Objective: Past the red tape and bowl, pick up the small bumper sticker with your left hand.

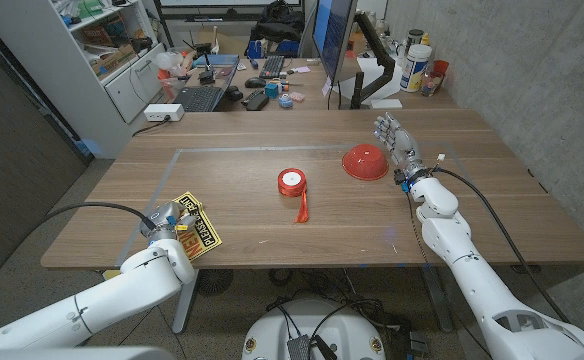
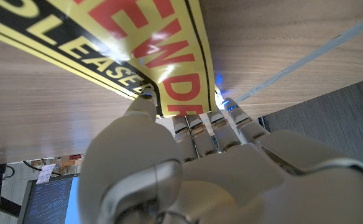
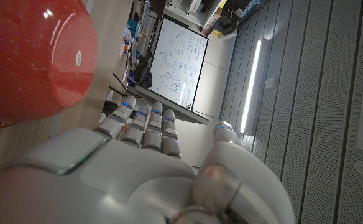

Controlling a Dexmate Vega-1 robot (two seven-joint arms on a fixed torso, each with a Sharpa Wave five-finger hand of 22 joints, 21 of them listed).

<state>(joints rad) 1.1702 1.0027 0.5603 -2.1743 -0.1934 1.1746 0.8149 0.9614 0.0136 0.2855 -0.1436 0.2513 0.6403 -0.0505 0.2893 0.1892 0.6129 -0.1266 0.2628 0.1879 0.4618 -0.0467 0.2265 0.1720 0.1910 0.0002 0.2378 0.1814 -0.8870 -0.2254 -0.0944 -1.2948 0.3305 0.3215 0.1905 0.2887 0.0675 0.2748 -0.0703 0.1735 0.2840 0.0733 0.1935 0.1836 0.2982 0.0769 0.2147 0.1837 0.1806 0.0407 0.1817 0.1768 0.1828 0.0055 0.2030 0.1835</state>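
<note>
The yellow bumper sticker (image 1: pixel 198 229) with black and red lettering lies near the table's front left edge. My left hand (image 1: pixel 169 222) is at its left side. In the left wrist view the thumb (image 2: pixel 143 99) sits on top of the sticker (image 2: pixel 138 43) and the fingers (image 2: pixel 197 121) lie under its curled edge, pinching it. The red tape roll (image 1: pixel 291 181) with a loose tail sits mid-table. The red bowl (image 1: pixel 366 161) stands upside down right of it. My right hand (image 1: pixel 397 141) stands just right of the bowl (image 3: pixel 32 56), fingers straight and holding nothing.
A second desk behind the table carries a keyboard (image 1: pixel 201 97), a monitor (image 1: pixel 334 35) and small clutter. A white box (image 1: pixel 163 112) sits at the table's far left corner. Thin tape lines (image 1: pixel 252 149) mark a rectangle on the wood. The table's front edge (image 1: pixel 272 266) runs close to my left hand.
</note>
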